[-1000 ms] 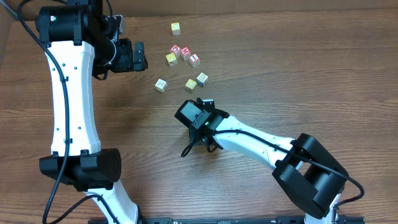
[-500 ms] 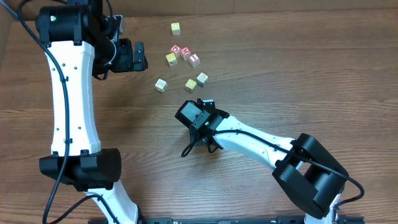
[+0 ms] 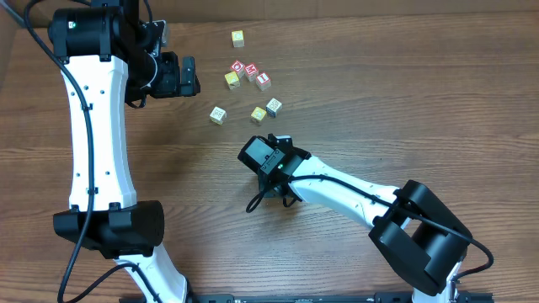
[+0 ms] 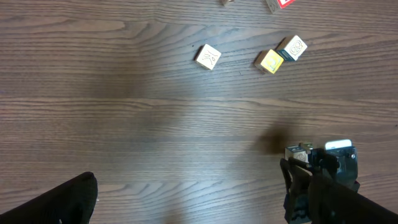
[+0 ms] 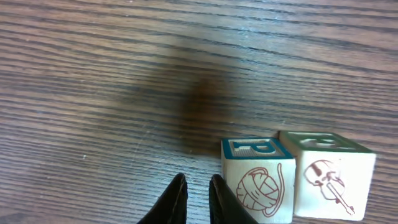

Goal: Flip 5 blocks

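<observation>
Nearly clenched and empty, the right gripper (image 5: 197, 183) hung just beside a teal-topped block (image 5: 256, 180), where a careless nudge risked shoving the neighbouring block (image 5: 333, 180) too.

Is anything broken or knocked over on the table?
Nothing looks broken or spilled. The loose blocks are just scattered flat on the wood, turned at different angles, none stacked. Two picture blocks sit side by side right next to the right gripper, which holds nothing.

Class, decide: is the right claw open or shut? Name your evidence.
Shut, holding nothing: the right claw shows its fingertips nearly together, only bare table between them; the nearest block sits beside it.
</observation>
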`<state>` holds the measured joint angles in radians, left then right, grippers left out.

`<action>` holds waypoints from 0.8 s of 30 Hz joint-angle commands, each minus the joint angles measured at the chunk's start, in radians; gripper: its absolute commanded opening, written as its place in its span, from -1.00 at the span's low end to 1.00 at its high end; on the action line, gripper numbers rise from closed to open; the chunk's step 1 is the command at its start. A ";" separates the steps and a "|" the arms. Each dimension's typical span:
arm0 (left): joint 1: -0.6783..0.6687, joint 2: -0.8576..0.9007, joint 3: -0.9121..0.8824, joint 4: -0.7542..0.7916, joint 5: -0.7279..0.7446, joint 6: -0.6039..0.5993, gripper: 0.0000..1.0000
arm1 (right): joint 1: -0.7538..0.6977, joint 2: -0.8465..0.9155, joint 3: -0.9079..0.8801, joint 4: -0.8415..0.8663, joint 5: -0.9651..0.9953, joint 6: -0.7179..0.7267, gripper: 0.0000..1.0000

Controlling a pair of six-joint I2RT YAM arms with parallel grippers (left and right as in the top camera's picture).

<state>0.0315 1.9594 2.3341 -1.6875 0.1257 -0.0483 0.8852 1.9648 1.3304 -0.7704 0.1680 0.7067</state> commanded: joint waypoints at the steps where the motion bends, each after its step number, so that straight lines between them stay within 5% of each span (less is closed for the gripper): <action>1: -0.006 0.010 -0.004 -0.002 -0.006 0.012 1.00 | -0.013 -0.003 0.038 0.002 0.024 0.000 -0.70; 24: -0.006 0.010 -0.004 -0.002 -0.006 0.011 1.00 | -0.012 -0.102 0.042 -0.160 -0.058 0.084 -0.72</action>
<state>0.0315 1.9594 2.3341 -1.6875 0.1257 -0.0483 0.8772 1.8893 1.3800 -0.9306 0.1116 0.7334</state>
